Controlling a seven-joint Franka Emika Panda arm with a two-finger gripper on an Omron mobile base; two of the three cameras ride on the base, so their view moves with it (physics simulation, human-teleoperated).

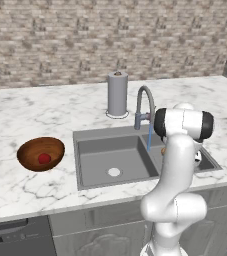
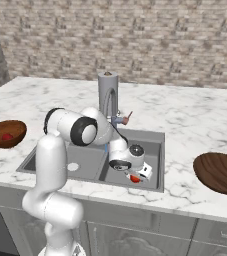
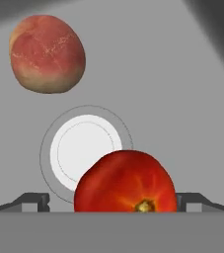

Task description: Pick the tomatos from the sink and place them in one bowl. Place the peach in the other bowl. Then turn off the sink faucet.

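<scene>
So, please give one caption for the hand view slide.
Open gripper straddling a tomato beside the sink's drain, peach lying apart.

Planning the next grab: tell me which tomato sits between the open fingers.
The tomato in the sink's right basin, beside the drain and the peach; the gripper straddles it. The other tomato lies in the left bowl.

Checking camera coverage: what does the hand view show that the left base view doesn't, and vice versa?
Hand view alone: the tomato, which sits between the tips of the open gripper and overlaps the white drain.

Left base view alone: the left bowl holding the other tomato, the faucet with water running, the grey cylinder, and the marble counter.

Both: the grey sink and the peach.
</scene>
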